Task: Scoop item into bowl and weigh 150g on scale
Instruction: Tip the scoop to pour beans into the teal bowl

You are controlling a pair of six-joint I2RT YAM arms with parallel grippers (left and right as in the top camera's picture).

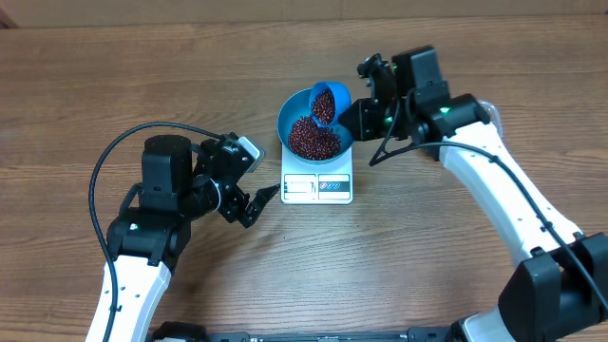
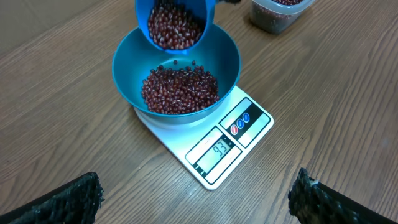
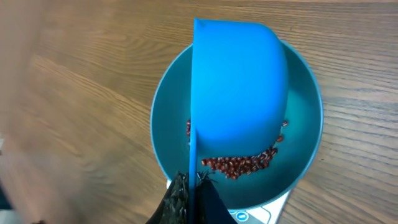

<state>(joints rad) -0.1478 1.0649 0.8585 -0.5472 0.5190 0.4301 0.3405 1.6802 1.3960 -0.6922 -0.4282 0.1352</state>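
The teal-blue bowl [image 1: 289, 118] stands on the white scale [image 1: 318, 187] and holds a heap of maroon beans [image 1: 313, 141]. A small blue scoop [image 1: 329, 98], tilted over the bowl's far side, has beans in it. My right gripper [image 1: 355, 114] is shut on the scoop's handle. The right wrist view shows the scoop's underside [image 3: 239, 87] above the bowl [image 3: 160, 124], with beans [image 3: 242, 165] below and the gripper [image 3: 194, 186] clamped on the thin handle. My left gripper [image 1: 258, 204] stands open and empty just left of the scale, whose display [image 2: 217, 151] is lit.
A clear plastic tub [image 2: 277, 12] with more beans sits beyond the scale at the top right of the left wrist view. Bare wooden table [image 1: 427, 247] surrounds the scale. A black cable [image 1: 123, 152] loops over the left arm.
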